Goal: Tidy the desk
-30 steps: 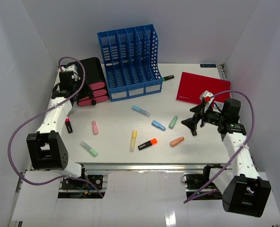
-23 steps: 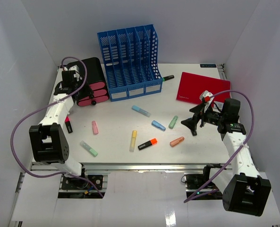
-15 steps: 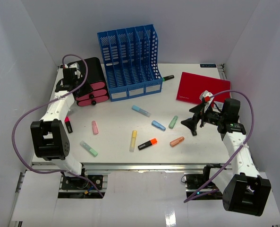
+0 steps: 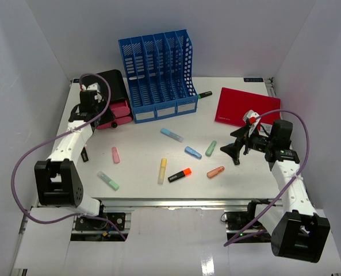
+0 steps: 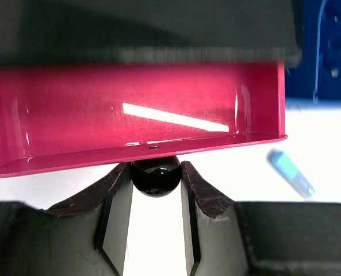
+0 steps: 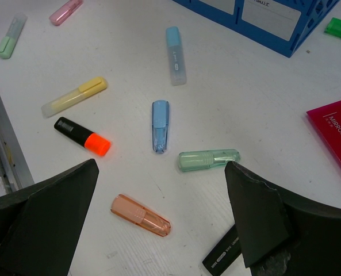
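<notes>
Since the left gripper (image 5: 156, 172) is clenched on the black knob (image 5: 155, 177) of the pink drawer (image 5: 135, 115), keep travel straight, level; right gripper (image 6: 160, 165) hangs released.

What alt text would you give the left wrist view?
The left gripper pinches a small black round knob at the lower edge of a glossy pink-red drawer front, seen close up. Beyond lie the white desk, a pale blue highlighter at right, and a corner of a blue plastic file rack.
</notes>
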Controlling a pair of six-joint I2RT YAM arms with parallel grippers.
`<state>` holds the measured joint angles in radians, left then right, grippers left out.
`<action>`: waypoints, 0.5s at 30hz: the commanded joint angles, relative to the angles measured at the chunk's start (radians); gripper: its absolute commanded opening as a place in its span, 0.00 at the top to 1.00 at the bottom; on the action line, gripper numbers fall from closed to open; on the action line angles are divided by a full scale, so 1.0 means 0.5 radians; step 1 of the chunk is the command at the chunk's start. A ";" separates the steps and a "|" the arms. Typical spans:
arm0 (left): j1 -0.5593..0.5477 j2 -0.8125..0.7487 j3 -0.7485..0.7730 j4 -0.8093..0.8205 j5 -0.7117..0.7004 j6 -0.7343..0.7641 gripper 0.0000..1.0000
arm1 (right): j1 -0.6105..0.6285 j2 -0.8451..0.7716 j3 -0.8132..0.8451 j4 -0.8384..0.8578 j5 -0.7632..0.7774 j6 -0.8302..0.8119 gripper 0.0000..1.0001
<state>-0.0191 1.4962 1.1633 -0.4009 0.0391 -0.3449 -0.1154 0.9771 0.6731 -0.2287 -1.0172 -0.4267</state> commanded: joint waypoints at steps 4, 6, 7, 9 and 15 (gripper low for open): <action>-0.042 -0.491 -0.313 -0.061 0.114 -0.098 0.82 | 0.011 0.008 0.011 0.058 -0.055 -0.003 0.03; -0.048 -0.602 -0.405 -0.080 0.162 -0.126 0.82 | 0.010 0.016 0.010 0.055 -0.063 -0.003 0.03; -0.053 -0.638 -0.446 -0.083 0.180 -0.142 0.82 | 0.010 0.022 0.010 0.055 -0.065 -0.003 0.03; -0.059 -0.699 -0.517 -0.085 0.205 -0.162 0.82 | 0.010 0.031 0.009 0.055 -0.071 -0.003 0.03; -0.066 -0.686 -0.535 -0.063 0.192 -0.162 0.69 | 0.010 0.041 0.007 0.031 -0.086 -0.031 0.03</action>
<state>-0.0462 1.1543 0.8909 -0.4656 0.1085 -0.4126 -0.1154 0.9955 0.6727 -0.2288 -1.0278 -0.4273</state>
